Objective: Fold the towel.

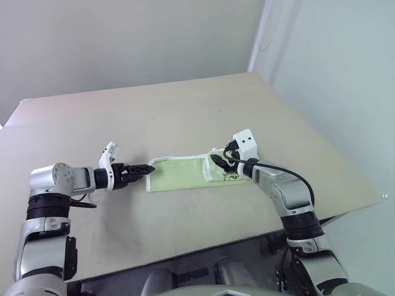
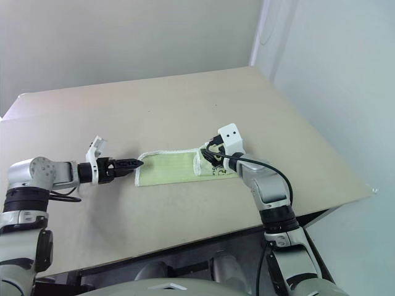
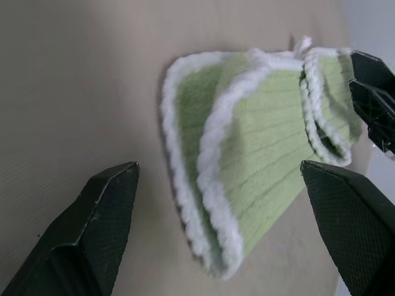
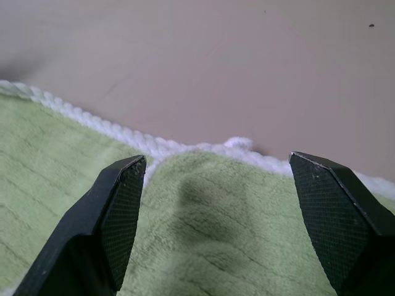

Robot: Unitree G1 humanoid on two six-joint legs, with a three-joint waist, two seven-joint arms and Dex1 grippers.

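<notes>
Two black-fingered grippers flank one cloth on the beige rectangular tabletop (image 1: 185, 111); the left gripper (image 1: 148, 168), fingers spread, points at the left end of the light yellow-green terry towel with white stitched edging (image 1: 176, 174), lying folded mid-table; the right gripper (image 1: 217, 161), fingers spread, hovers over its bunched right end.

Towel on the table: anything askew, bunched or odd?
Slightly. The towel lies folded into a narrow strip, but its end by the right gripper is curled up, and its layered edges do not line up.
</notes>
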